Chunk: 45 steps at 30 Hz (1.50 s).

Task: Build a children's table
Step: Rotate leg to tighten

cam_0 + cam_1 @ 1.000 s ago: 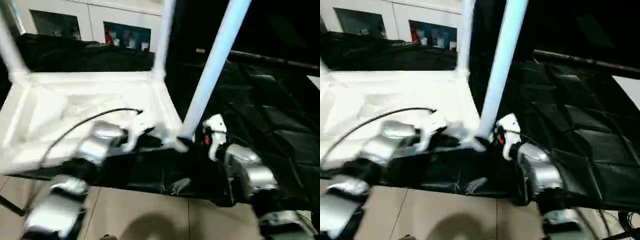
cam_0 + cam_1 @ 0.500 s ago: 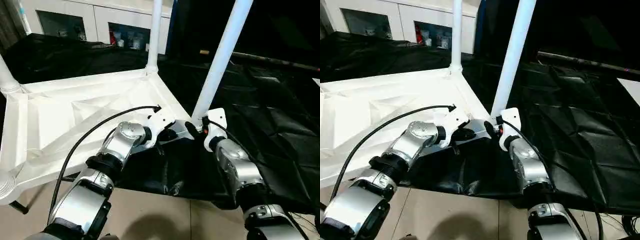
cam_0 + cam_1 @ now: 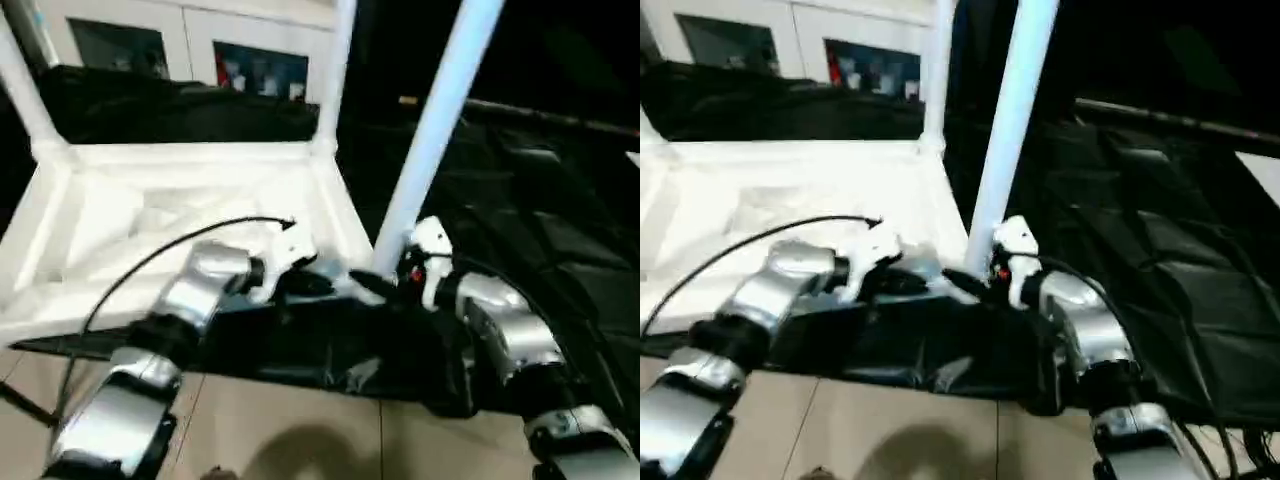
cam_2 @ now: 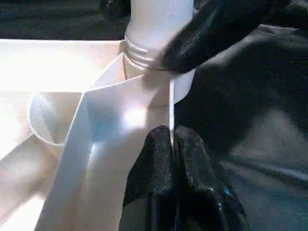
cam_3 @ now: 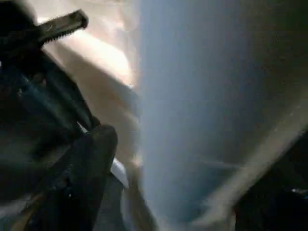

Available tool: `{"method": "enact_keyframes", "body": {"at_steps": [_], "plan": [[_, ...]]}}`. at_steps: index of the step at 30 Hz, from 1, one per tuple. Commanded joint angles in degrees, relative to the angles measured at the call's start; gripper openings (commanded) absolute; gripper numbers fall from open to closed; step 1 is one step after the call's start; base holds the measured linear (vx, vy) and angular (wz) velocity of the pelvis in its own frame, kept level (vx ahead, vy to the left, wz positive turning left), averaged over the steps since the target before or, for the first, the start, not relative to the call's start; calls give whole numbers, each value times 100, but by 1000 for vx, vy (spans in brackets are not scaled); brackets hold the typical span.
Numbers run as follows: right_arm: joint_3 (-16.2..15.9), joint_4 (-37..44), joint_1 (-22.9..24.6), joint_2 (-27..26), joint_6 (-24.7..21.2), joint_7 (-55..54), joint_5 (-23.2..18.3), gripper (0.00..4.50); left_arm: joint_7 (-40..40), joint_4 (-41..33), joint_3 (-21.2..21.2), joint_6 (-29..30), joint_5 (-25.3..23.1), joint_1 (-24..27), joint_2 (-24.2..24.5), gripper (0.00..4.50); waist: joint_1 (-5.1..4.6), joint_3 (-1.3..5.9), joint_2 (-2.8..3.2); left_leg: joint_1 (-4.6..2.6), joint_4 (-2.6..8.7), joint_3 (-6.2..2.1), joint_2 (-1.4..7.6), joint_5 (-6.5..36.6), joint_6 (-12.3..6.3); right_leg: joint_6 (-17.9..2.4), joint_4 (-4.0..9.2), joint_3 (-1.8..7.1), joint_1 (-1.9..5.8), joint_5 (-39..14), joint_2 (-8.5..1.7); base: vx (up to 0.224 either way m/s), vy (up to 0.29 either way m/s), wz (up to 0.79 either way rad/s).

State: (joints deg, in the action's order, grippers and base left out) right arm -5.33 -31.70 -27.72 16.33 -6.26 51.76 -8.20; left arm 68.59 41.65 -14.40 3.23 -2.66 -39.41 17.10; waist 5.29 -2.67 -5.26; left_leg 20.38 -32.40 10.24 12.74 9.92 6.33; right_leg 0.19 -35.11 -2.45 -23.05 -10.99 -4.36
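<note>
The children's table lies upside down: its white tabletop shows its ribbed underside. One white leg stands in the near right corner, one in the far right and one in the far left. My left gripper is shut on the tabletop's thin rim beside the near right leg. My right gripper is at that leg's foot. It is open, with the leg between its fingers. One finger stands slightly off the leg.
The tabletop rests on a black-draped work table that stretches off to the right. Beige floor tiles lie below its near edge. White cabinets stand behind. A black cable arcs over my left forearm.
The whole picture has shifted and tilted, so the camera moved. Both grippers stay at the near right corner, and the left keeps its pinch on the rim.
</note>
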Motion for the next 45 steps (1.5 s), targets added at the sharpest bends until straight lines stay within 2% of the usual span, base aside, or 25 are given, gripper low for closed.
{"method": "enact_keyframes", "body": {"at_steps": [1,6,8,9,12,17,18,24,27,28,31,33,34,35,36,37,39,40,41,42,43,45], "plan": [[-7,91,9,107,-38,149,-26,367,388,-72,-37,-34,345,148,-110,0,-7,328,-14,-23,318,43,61,867,-346,-1289,347,185,274,-597,-296,0,0,0],[-295,267,131,334,-211,896,-94,367,693,-292,64,184,488,284,147,0,0,322,-22,-20,313,48,60,903,-380,-1253,362,189,283,-704,-307,0,0,0],[-297,236,142,327,-187,898,-72,367,701,-297,88,192,483,285,163,0,-6,321,-30,-13,315,46,55,900,-360,-1232,361,184,279,-768,-306,0,0,0],[-291,220,147,321,-171,888,-65,350,707,-302,95,191,484,288,169,0,-7,318,-14,-27,319,45,61,928,-332,-1228,370,185,264,-835,-311,0,0,0],[-284,214,161,318,-187,914,-95,322,732,-353,102,217,490,309,187,0,-7,322,-25,-29,318,46,57,958,-285,-1201,375,188,268,-924,-311,0,0,0],[-250,202,183,293,-202,957,-176,283,721,-430,96,256,519,336,207,0,-8,334,-25,-21,304,47,56,789,-335,-1265,336,185,279,-618,-303,0,0,0],[-242,217,201,292,-214,993,-205,283,716,-471,91,291,537,351,211,0,-9,332,-41,-25,301,53,54,796,-349,-1268,340,184,277,-627,-301,0,0,0],[-245,232,243,275,-239,1010,-231,264,708,-517,86,337,543,395,208,0,-3,338,-49,-21,292,53,51,720,-376,-1265,327,185,285,-599,-304,0,0,0],[-123,42,207,105,-327,514,-185,263,162,-352,102,320,352,346,44,0,-6,332,-44,-23,295,53,52,733,-361,-1261,333,183,274,-622,-300,0,0,0],[19,-206,123,-107,-336,-242,-46,263,-362,-138,105,305,190,235,-159,0,-16,319,-39,-24,305,55,49,813,-315,-1230,355,183,257,-782,-300,0,0,0],[148,-346,69,-296,-388,-782,-14,263,-749,25,86,267,71,135,-321,0,-19,313,-39,-43,326,38,53,1064,-107,-1079,405,186,246,-1309,-317,0,0,0],[587,-551,-97,-899,-601,-2215,-106,262,-1544,410,64,325,-81,-165,-829,0,-36,305,-48,-54,339,39,46,1198,-27,-976,436,196,211,-1505,-308,0,0,0],[602,-557,-103,-923,-607,-2271,-108,262,-1576,427,63,329,-86,-179,-852,0,-38,319,-28,-62,341,25,37,1241,51,-932,442,198,216,-1602,-319,0,0,0],[602,-557,-103,-923,-607,-2271,-108,262,-1576,427,63,329,-86,-179,-852,0,-33,325,-37,-51,342,16,36,1212,69,-916,431,190,234,-1601,-321,0,0,0],[669,-597,-156,-1161,-624,-2777,-40,262,-1924,631,34,339,-152,-341,-1110,0,-40,322,-6,-42,343,23,36,1216,52,-898,438,195,222,-1528,-310,0,0,0],[669,-597,-156,-1161,-624,-2777,-40,262,-1924,631,34,339,-152,-341,-1110,0,-35,327,-27,-62,332,25,37,1225,49,-900,438,197,219,-1420,-306,0,0,0],[532,-543,-156,-1385,-485,-2967,119,262,-2278,885,18,279,-229,-516,-1392,0,-16,334,16,-65,328,33,30,1167,18,-911,440,204,219,-1240,-305,0,0,0],[476,-493,-139,-1431,-426,-2942,152,262,-2325,944,10,208,-262,-546,-1440,0,-16,334,-16,-40,327,32,19,1119,-17,-908,433,198,243,-1149,-288,0,0,0],[392,-420,-109,-1466,-312,-2898,210,262,-2347,1009,-3,122,-301,-573,-1476,0,-3,338,-18,-45,326,33,18,1093,-28,-905,429,197,248,-1114,-290,0,0,0],[317,-355,-78,-1469,-216,-2841,265,262,-2335,1032,-15,97,-313,-581,-1482,0,2,339,12,-49,326,33,22,1078,-47,-912,429,199,243,-1042,-292,0,0,0],[317,-355,-78,-1469,-216,-2841,265,262,-2335,1032,-15,97,-313,-581,-1482,0,10,340,4,-39,327,30,24,1057,-64,-941,418,195,256,-968,-293,0,0,0],[384,-241,-20,-1483,-181,-2740,186,331,-2320,1105,-19,-43,-356,-586,-1450,0,16,335,3,-37,330,28,24,1071,-101,-954,419,194,263,-953,-295,0,0,0]]}}
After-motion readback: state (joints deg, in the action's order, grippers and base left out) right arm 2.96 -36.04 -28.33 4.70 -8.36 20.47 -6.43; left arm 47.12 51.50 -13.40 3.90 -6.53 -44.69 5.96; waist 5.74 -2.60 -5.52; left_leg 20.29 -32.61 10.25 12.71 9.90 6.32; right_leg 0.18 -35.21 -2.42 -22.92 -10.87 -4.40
